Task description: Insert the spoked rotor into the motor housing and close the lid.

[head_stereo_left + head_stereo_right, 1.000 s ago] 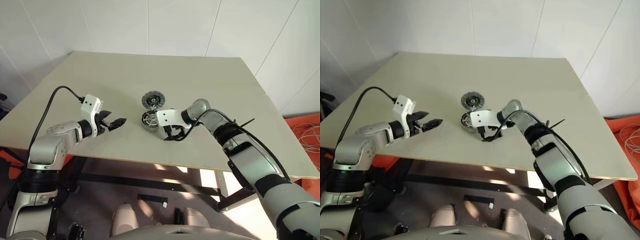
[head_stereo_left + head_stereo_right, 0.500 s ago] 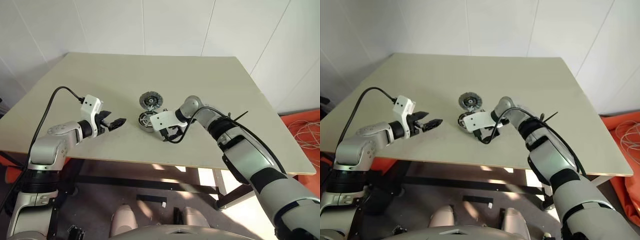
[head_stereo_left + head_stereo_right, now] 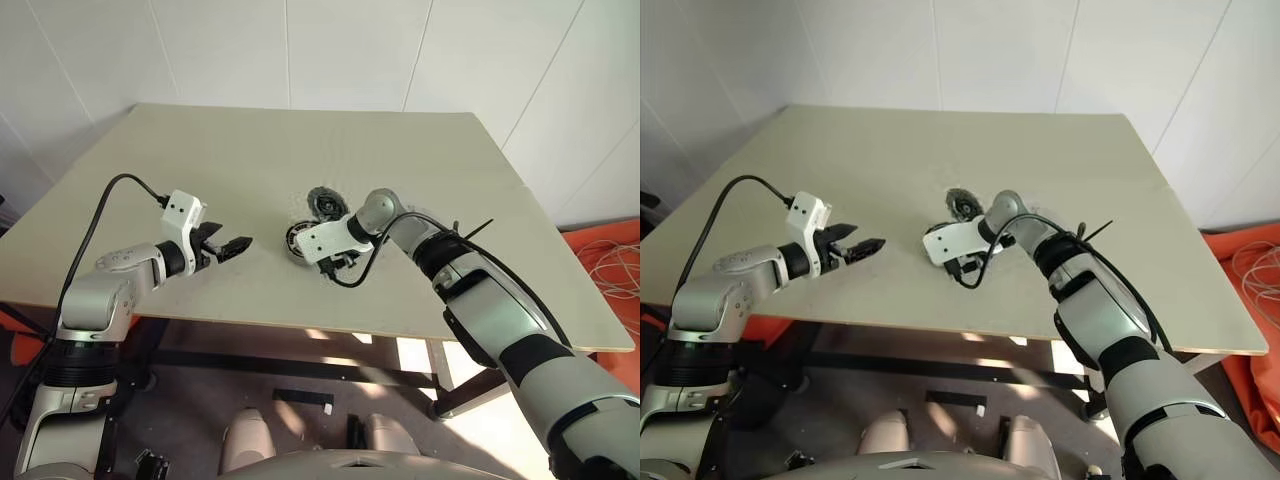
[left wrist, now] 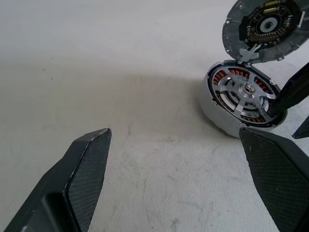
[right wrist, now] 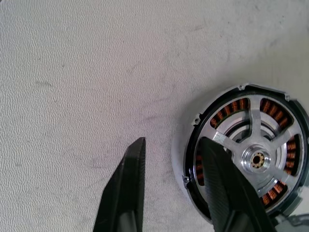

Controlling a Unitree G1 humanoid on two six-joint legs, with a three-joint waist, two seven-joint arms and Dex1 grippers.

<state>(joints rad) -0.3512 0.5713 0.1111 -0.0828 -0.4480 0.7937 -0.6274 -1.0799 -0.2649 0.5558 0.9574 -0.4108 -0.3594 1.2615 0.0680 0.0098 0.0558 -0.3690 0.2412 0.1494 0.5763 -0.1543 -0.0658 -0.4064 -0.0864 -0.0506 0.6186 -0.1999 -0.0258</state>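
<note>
The round silver-grey metal motor housing (image 4: 241,104), ringed inside with copper-brown windings, lay on the pale beige table (image 3: 250,150), near its middle. The spoked rotor (image 5: 253,157), its thick black rim framing silver spokes around a small hub, sat inside this housing. The round grey metal lid (image 4: 265,29), with its dark inner face showing, stood tilted against the housing's far edge, touching it. The right gripper (image 5: 169,159) reached down at the housing's near rim: one black finger lay over the rotor's rim and the other just outside the housing wall, so the jaws stood narrow astride that rim; whether they pinched it could not be told. The left gripper (image 3: 232,246) hovered well to the left of the housing, its jaws wide and empty.
</note>
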